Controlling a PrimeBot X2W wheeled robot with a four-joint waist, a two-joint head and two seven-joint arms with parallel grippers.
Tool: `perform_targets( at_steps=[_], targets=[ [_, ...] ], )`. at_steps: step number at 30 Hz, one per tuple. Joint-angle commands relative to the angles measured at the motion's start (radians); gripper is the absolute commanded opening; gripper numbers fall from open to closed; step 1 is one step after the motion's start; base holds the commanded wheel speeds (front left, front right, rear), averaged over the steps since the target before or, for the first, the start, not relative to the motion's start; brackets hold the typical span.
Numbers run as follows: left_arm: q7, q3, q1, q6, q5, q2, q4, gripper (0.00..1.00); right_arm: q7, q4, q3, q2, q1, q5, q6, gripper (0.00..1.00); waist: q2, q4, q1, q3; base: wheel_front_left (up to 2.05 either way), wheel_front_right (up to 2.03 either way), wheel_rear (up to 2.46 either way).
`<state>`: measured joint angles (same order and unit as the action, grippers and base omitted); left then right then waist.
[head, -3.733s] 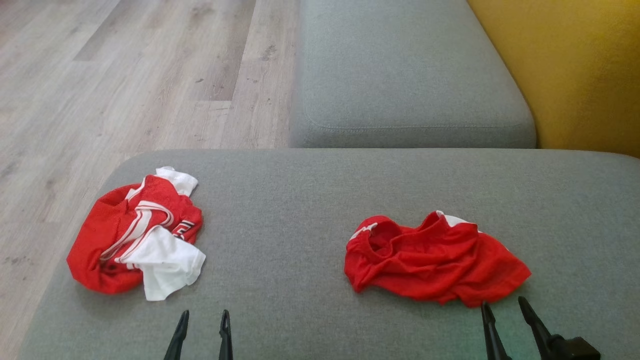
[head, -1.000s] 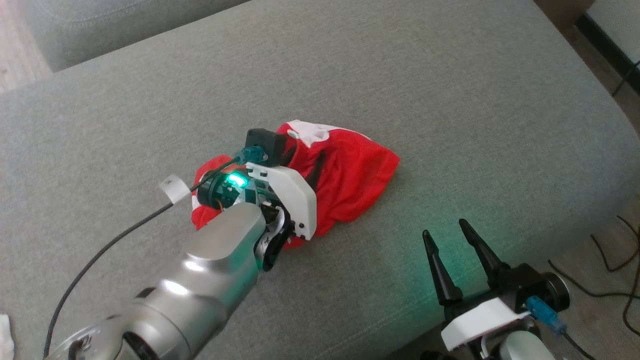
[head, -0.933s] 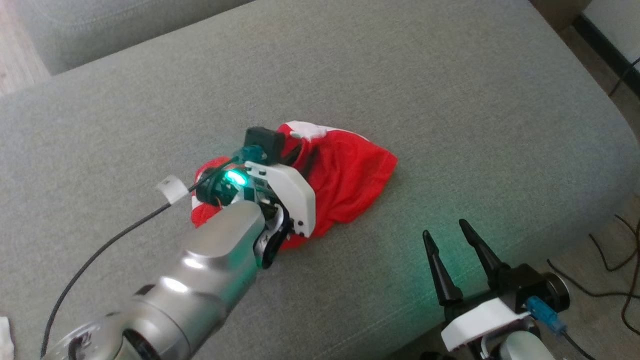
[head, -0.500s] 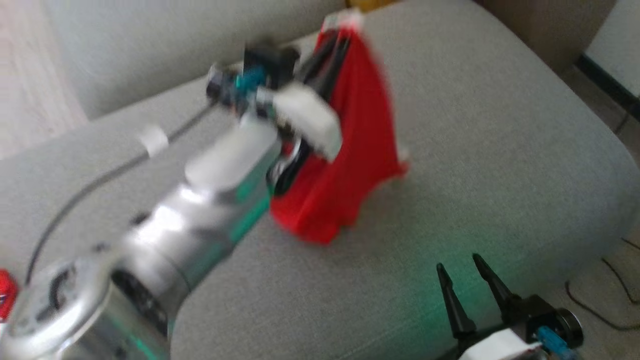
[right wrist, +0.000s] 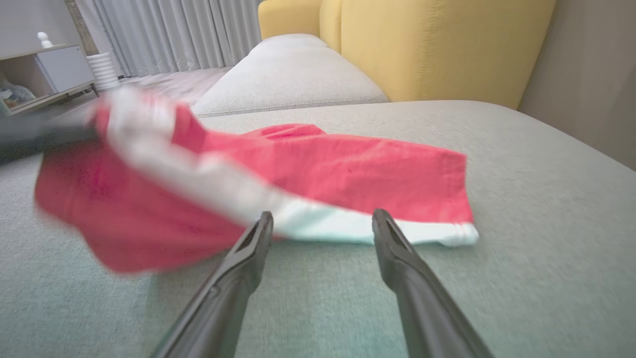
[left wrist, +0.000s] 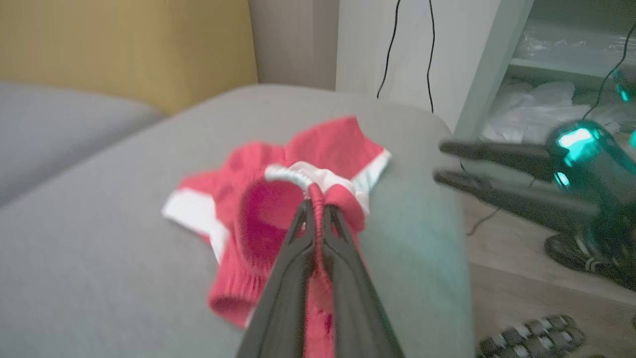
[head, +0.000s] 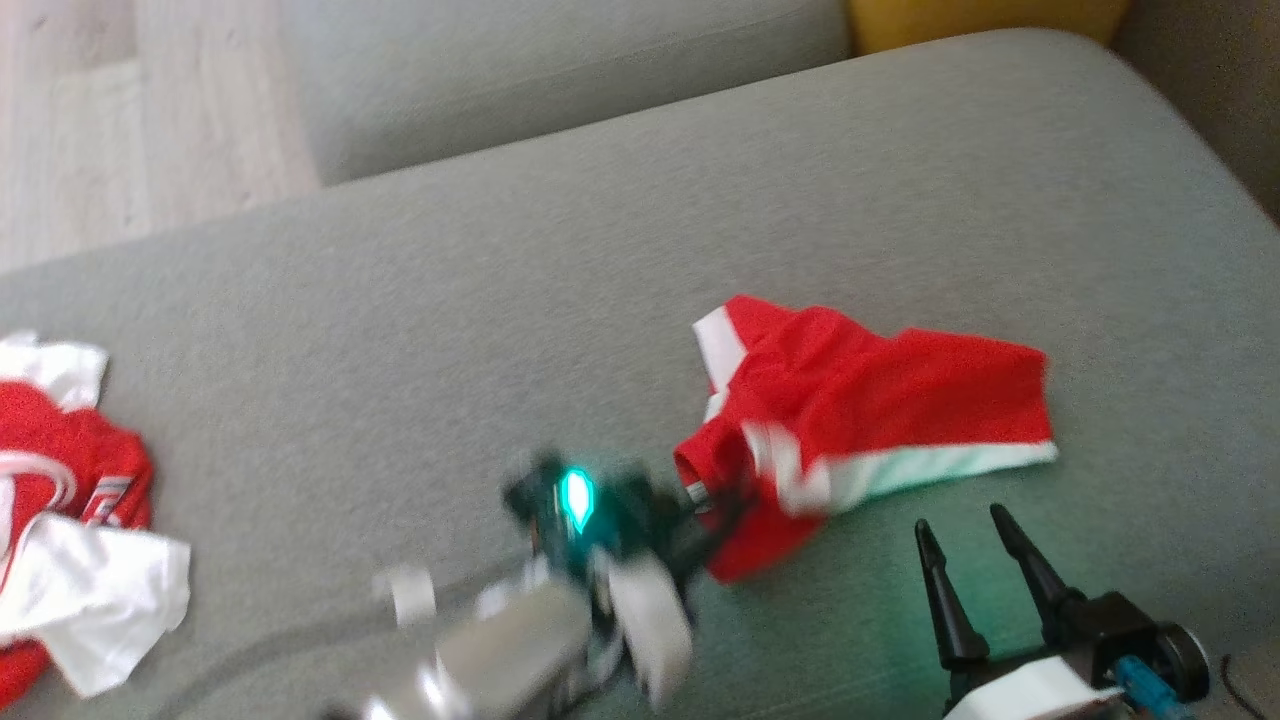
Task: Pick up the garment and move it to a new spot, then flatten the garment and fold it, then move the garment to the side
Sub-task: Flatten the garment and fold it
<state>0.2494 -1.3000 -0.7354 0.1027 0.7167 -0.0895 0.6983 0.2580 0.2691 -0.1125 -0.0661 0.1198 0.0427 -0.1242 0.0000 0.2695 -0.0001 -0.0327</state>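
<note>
Lifted and hanging half a second ago, red garment now lies spread on the grey sofa cushion, just ahead of right end effector. Left end effector clenched on its waistband edge, low over the cushion. Right end effector's fingers wide apart, empty. Second red-and-white garment well apart, leftward.

Grey sofa seat, yellow backrest behind it, pale wood floor, black cables.
</note>
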Motion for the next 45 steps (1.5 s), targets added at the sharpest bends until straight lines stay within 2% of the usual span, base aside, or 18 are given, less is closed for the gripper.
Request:
perform_targets(
  at_steps=[1, 2, 3, 4, 12, 17, 24, 28, 34, 39, 45],
  targets=[
    [0.012, 0.024, 0.007, -0.002, -0.021, -0.007, -0.039, 0.00, 0.004, -0.037, -0.016, -0.010, -0.034, -0.007, -0.007, 1.00, 0.0000, -0.046, 0.0001, -0.038, 0.00, 0.00, 0.00],
    [0.012, 0.024, 0.091, 0.000, -0.032, -0.007, -0.047, 0.12, 0.004, -0.038, -0.012, -0.014, -0.040, -0.009, -0.007, 1.00, 0.0000, -0.063, 0.0001, -0.046, 0.00, 0.00, 0.00],
    [0.012, 0.024, 0.123, 0.003, -0.032, -0.005, -0.050, 0.62, 0.004, -0.038, -0.009, -0.016, -0.042, -0.009, -0.007, 1.00, 0.0000, -0.071, 0.0001, -0.047, 0.00, 0.00, 0.00],
    [0.012, 0.026, 0.150, 0.006, -0.029, -0.002, -0.055, 1.00, 0.004, -0.037, -0.006, -0.017, -0.044, -0.009, -0.007, 1.00, 0.0000, -0.078, 0.0001, -0.048, 0.00, 0.00, 0.00],
    [0.012, 0.066, 0.220, 0.023, 0.003, 0.005, -0.088, 1.00, 0.004, -0.031, -0.007, -0.015, -0.054, -0.008, -0.007, 1.00, 0.0000, -0.093, 0.0001, -0.044, 0.00, 0.00, 0.00],
    [0.002, 0.048, 0.220, 0.027, 0.069, 0.001, -0.145, 1.00, 0.004, -0.028, -0.015, -0.007, -0.052, -0.003, -0.007, 1.00, 0.0000, -0.077, 0.0001, -0.055, 0.00, 0.00, 0.00],
    [-0.057, 0.024, 0.212, 0.028, 0.178, -0.061, -0.317, 1.00, 0.004, -0.027, -0.010, -0.002, -0.054, -0.002, -0.007, 1.00, 0.0000, -0.060, 0.0001, -0.066, 0.00, 0.00, 0.00],
    [-0.097, 0.021, 0.203, 0.028, 0.199, -0.097, -0.369, 1.00, 0.004, -0.027, -0.005, 0.000, -0.060, -0.002, -0.007, 1.00, 0.0000, -0.056, 0.0001, -0.071, 0.00, 0.00, 0.00],
    [-0.141, 0.020, 0.214, 0.028, 0.167, -0.122, -0.392, 1.00, 0.004, -0.030, -0.001, 0.003, -0.072, -0.002, -0.007, 1.00, 0.0000, -0.055, 0.0001, -0.083, 0.00, 0.00, 0.00],
    [-0.181, 0.020, 0.225, 0.028, 0.138, -0.106, -0.387, 1.00, 0.004, -0.035, -0.004, 0.005, -0.085, -0.001, -0.007, 1.00, 0.0000, -0.051, 0.0001, -0.102, 0.00, 0.00, 0.00],
    [-0.276, 0.020, 0.251, 0.028, -0.029, -0.079, -0.418, 1.00, 0.004, -0.041, 0.019, -0.001, -0.098, -0.001, -0.007, 1.00, 0.0000, -0.040, 0.0001, -0.136, 0.00, 0.00, 0.00]
  ],
)
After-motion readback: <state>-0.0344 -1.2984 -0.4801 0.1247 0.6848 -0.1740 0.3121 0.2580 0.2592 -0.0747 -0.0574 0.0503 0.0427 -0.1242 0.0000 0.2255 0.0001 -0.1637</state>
